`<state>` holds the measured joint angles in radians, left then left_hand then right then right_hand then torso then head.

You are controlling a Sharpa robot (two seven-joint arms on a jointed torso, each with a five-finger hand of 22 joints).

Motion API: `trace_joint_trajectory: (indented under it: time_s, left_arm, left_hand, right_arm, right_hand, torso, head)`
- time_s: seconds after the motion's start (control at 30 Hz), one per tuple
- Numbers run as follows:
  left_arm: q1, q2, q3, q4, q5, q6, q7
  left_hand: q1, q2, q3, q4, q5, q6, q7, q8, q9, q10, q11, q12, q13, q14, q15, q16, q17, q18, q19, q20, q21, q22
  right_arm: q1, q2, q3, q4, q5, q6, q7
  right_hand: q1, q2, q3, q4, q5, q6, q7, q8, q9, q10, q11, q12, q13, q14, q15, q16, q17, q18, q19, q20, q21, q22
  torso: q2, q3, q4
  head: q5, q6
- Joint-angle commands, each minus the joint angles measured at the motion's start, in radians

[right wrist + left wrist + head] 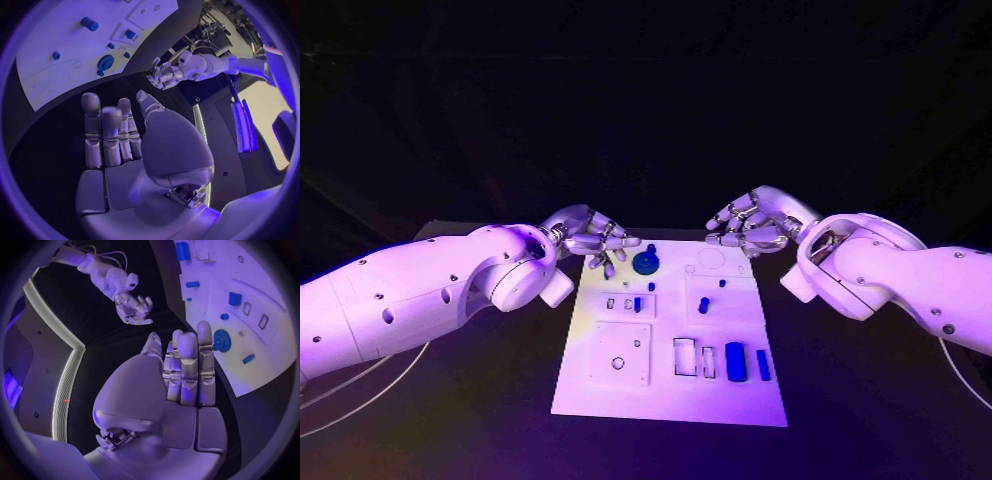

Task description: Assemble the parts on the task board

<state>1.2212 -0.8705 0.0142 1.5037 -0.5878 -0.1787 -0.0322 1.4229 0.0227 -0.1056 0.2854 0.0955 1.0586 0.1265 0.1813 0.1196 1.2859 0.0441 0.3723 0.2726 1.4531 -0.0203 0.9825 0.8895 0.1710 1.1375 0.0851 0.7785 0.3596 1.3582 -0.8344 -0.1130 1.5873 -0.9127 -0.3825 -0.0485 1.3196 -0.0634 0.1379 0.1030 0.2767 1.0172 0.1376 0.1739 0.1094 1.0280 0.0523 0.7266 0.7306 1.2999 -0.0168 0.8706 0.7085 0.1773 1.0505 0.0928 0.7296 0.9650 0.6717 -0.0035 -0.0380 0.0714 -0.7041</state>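
Assembly barely begun: small blue plastic parts [734, 360] lie loose on white task board [596, 385]; left hand [596, 238] and right hand [744, 230] beside its far edge, fingers part bent, holding nothing

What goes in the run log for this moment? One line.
left hand: part open, empty | right hand: part open, empty | blue gear: on task board

Left arm: you are reaching it in over the table's left side, bent at the elbow. Left hand [596, 238]: you are holding it at the far left corner of the task board [589, 375], fingers [187, 365] part bent side by side, nothing in its grasp. Right arm: you are bringing it in from the right side, likewise bent. Right hand [747, 228]: you are hovering it by the board's far right corner, fingers [103, 132] bent and part open, carrying nothing.
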Motion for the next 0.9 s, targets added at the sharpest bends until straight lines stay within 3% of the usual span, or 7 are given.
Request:
trace_joint_trajectory:
  time_s: [0.03,0.13,0.17,0.23,0.33,0.47,0.9]
  left_arm:
    - [0.012,0.017,0.001,-0.003,-0.282,0.096,-0.232]
    - [0.025,0.037,0.001,-0.016,-0.335,0.099,-0.314]
    - [0.029,0.044,0.001,-0.021,-0.348,0.099,-0.336]
    - [0.034,0.059,0.000,-0.030,-0.375,0.111,-0.379]
    - [0.040,0.086,0.000,-0.043,-0.419,0.160,-0.451]
    - [0.047,0.120,-0.004,-0.062,-0.474,0.213,-0.526]
    - [0.062,0.209,-0.023,-0.135,-0.506,0.333,-0.619]
  left_hand:
    - [-0.047,0.003,-0.011,0.002,0.000,0.013,-0.015,0.011,0.016,0.009,-0.010,0.066,0.062,0.034,-0.010,0.229,0.246,-0.010,0.057,-0.014,0.150,0.174]
    - [-0.082,0.000,-0.012,0.005,0.000,0.031,-0.030,0.033,0.050,0.002,-0.029,0.202,0.186,0.072,-0.024,0.431,0.480,-0.049,0.149,-0.032,0.379,0.473]
    - [-0.088,0.000,-0.011,0.006,-0.001,0.043,-0.038,0.044,0.064,0.022,-0.032,0.294,0.276,0.079,-0.030,0.460,0.515,-0.059,0.172,-0.035,0.430,0.548]
    - [-0.108,0.002,-0.005,0.014,0.002,0.042,-0.051,0.068,0.114,0.056,-0.042,0.601,0.604,0.091,-0.038,0.514,0.582,-0.085,0.226,-0.046,0.556,0.733]
    - [-0.147,0.005,-0.014,0.004,0.001,0.046,-0.055,0.097,0.165,0.078,-0.047,0.758,0.781,0.101,-0.042,0.545,0.623,-0.101,0.254,-0.045,0.620,0.838]
    - [-0.179,0.009,-0.047,0.006,-0.002,0.033,-0.061,0.132,0.238,0.078,-0.050,0.819,0.857,0.106,-0.044,0.560,0.643,-0.110,0.270,-0.045,0.658,0.903]
    - [-0.215,0.009,-0.089,0.007,-0.002,0.016,-0.065,0.167,0.318,0.084,-0.054,0.848,0.898,0.109,-0.046,0.567,0.652,-0.116,0.278,-0.045,0.679,0.941]
  right_arm:
    - [0.004,-0.023,-0.001,0.002,0.332,0.059,0.070]
    - [0.006,-0.046,-0.001,0.001,0.409,0.066,0.093]
    - [0.006,-0.052,-0.001,0.001,0.424,0.067,0.100]
    - [0.007,-0.061,-0.001,0.000,0.444,0.068,0.114]
    - [0.008,-0.071,-0.001,-0.003,0.449,0.073,0.124]
    - [0.008,-0.075,-0.001,-0.008,0.423,0.089,0.119]
    - [0.008,-0.072,-0.002,-0.014,0.374,0.089,0.118]
  right_hand:
    - [0.013,-0.002,0.022,0.002,0.003,-0.003,0.009,-0.006,-0.005,-0.004,0.011,-0.104,-0.083,-0.048,0.012,-0.150,-0.101,0.005,-0.042,0.011,-0.098,-0.069]
    - [0.022,-0.011,0.054,0.013,0.005,-0.002,0.020,-0.021,-0.012,0.016,0.030,-0.259,-0.216,-0.124,0.038,-0.330,-0.179,0.000,-0.102,0.038,-0.213,-0.151]
    - [0.026,-0.021,0.070,0.016,0.003,0.000,0.022,-0.031,-0.016,0.051,0.044,-0.326,-0.283,-0.126,0.049,-0.402,-0.217,0.004,-0.116,0.049,-0.262,-0.191]
    - [0.029,-0.038,0.090,0.017,0.003,0.011,0.021,-0.042,-0.020,0.085,0.048,-0.420,-0.379,-0.106,0.061,-0.501,-0.271,0.008,-0.098,0.061,-0.313,-0.246]
    - [0.025,-0.039,0.116,0.020,0.002,0.026,0.029,-0.057,-0.024,0.143,0.049,-0.497,-0.471,-0.064,0.063,-0.598,-0.331,0.005,-0.069,0.069,-0.366,-0.308]
    - [0.019,-0.046,0.125,0.017,0.003,0.022,0.036,-0.079,-0.030,0.152,0.055,-0.557,-0.540,-0.050,0.071,-0.678,-0.379,0.006,-0.048,0.074,-0.409,-0.362]
    - [0.003,-0.048,0.112,0.006,0.011,0.013,0.053,-0.104,-0.033,0.141,0.079,-0.612,-0.633,-0.132,0.114,-0.808,-0.490,0.006,-0.078,0.114,-0.543,-0.504]
  torso:
    - [-0.006,0.0016,-0.0017]
    - [-0.007,0.0026,-0.0005]
    - [-0.006,0.0030,0.0002]
    - [-0.006,0.0032,0.0002]
    - [-0.006,0.0047,0.0007]
    - [-0.006,0.0055,-0.0006]
    - [-0.005,0.0030,-0.0002]
  head:
    - [0.002,-0.002]
    - [0.005,-0.003]
    - [0.004,-0.004]
    - [0.004,-0.005]
    - [0.003,-0.008]
    - [0.005,-0.012]
    - [0.003,-0.024]
